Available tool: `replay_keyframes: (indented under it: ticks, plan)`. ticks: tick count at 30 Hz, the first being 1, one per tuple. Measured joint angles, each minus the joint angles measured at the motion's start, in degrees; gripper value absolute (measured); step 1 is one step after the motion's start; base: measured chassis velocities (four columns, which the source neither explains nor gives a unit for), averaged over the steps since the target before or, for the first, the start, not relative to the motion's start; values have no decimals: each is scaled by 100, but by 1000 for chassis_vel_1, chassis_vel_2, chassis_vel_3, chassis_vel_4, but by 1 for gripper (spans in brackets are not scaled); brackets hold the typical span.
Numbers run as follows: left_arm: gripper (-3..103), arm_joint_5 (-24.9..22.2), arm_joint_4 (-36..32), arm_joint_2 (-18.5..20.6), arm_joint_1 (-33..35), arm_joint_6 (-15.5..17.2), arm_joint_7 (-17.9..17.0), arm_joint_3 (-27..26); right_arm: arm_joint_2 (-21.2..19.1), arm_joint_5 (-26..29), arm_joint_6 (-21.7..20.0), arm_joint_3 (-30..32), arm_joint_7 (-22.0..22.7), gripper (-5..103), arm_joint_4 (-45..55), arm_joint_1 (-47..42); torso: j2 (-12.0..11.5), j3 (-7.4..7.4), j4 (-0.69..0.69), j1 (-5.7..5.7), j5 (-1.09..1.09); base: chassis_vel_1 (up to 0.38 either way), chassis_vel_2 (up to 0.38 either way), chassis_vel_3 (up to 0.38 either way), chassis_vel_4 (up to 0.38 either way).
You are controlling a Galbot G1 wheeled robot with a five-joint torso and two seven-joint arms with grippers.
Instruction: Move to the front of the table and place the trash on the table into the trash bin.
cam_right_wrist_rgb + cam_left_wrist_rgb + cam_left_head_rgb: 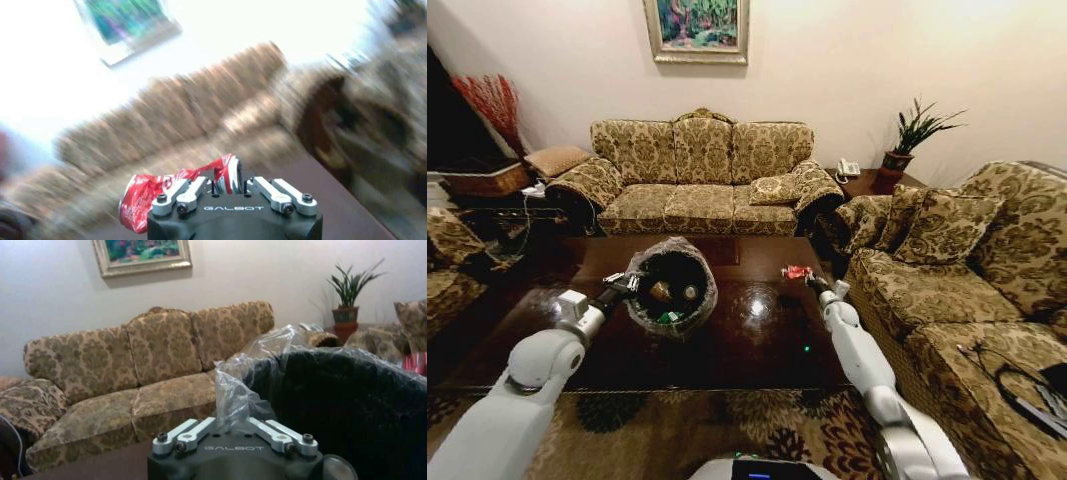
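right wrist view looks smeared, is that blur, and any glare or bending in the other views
Right wrist view: background sofa and wall streak with motion blur, while the right claw and its crushed red can stay sharp. Head view: ceiling lights glare off the glossy dark brown wooden table, and the edges bow wide-angle. Left wrist view: sharp, the left claw pinching the black bin's crinkled clear plastic liner.

The left gripper (233, 432) is pinching the clear plastic bag (267, 352) lining the trash bin (347, 405). A patterned sofa (133, 375) is standing behind, a framed painting (141, 255) hanging above it.
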Motion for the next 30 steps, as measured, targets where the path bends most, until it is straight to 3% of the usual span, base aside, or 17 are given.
replay_keyframes:
  ticks: [2,5,10,15,18,26,30]
  plan:
    - [3,14,70,71,-51,0,12,92,-80,117,-37,-78,-41,22,586,-209,0,1,-2,0,3,0,0,0,0]
    - [3,-25,242,338,-238,0,37,368,-365,565,-98,-459,-452,22,2321,-742,0,0,-1,-1,-1,0,0,0,0]
    - [3,-188,288,626,-350,25,34,511,-671,887,-47,-1115,-1034,22,3519,-972,0,0,1,-1,3,0,0,0,0]
    - [3,-375,291,815,-482,44,57,809,-739,655,178,-1531,-1376,22,3672,-832,0,0,1,-1,2,0,0,0,0]
    - [3,-741,202,897,-701,74,127,1166,-691,72,448,-1954,-1610,22,3377,-460,0,2,0,0,3,0,0,0,0]
    - [3,-969,49,868,-819,115,142,1246,-705,-831,593,-2453,-1540,19,3074,-230,0,2,1,0,4,0,0,0,0]
    - [3,-955,6,828,-766,98,164,1162,-792,-941,631,-2517,-1543,33,3116,-273,0,2,0,0,3,0,0,0,0]
